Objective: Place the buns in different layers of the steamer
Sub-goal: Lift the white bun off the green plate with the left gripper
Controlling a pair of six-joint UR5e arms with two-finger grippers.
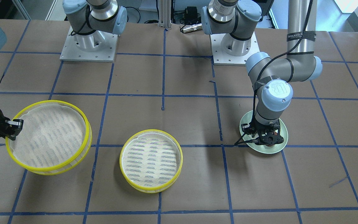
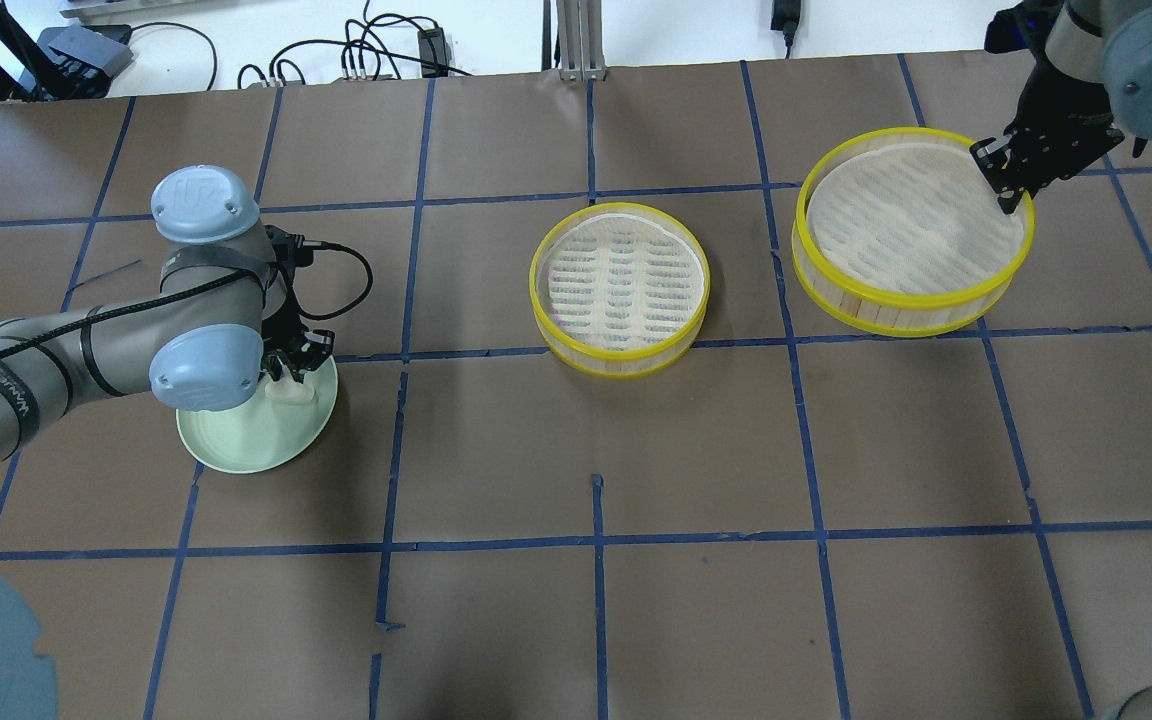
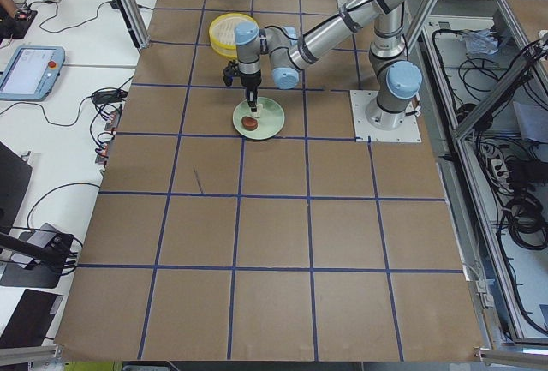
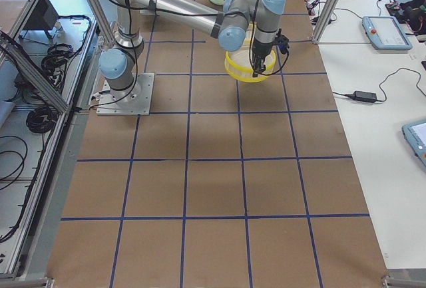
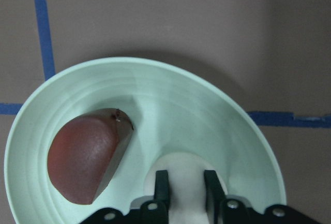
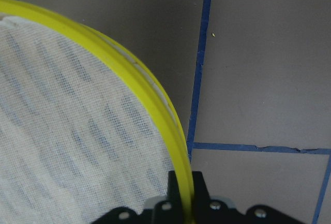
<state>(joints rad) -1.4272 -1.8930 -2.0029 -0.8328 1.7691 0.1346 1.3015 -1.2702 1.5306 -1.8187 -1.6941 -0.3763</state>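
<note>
The white bun [image 5: 183,169] and the dark reddish-brown bun [image 5: 85,162] lie on the pale green plate [image 5: 196,110]. My left gripper [image 5: 185,183] is over the plate, closing on the white bun, also seen in the overhead view [image 2: 293,392]; the brown bun lies beside it. One yellow-rimmed steamer layer [image 2: 619,285] sits empty at mid-table. My right gripper [image 6: 182,187] is shut on the rim of the other steamer layer [image 6: 150,100], which is empty and looks raised and tilted in the front-facing view [image 1: 87,124].
The plate [image 2: 236,440] is on the robot's left side, the held layer [image 2: 911,225] on its right, the resting layer between them. Brown paper with blue tape lines covers the table. The arm bases [image 1: 89,46] stand at the robot's edge.
</note>
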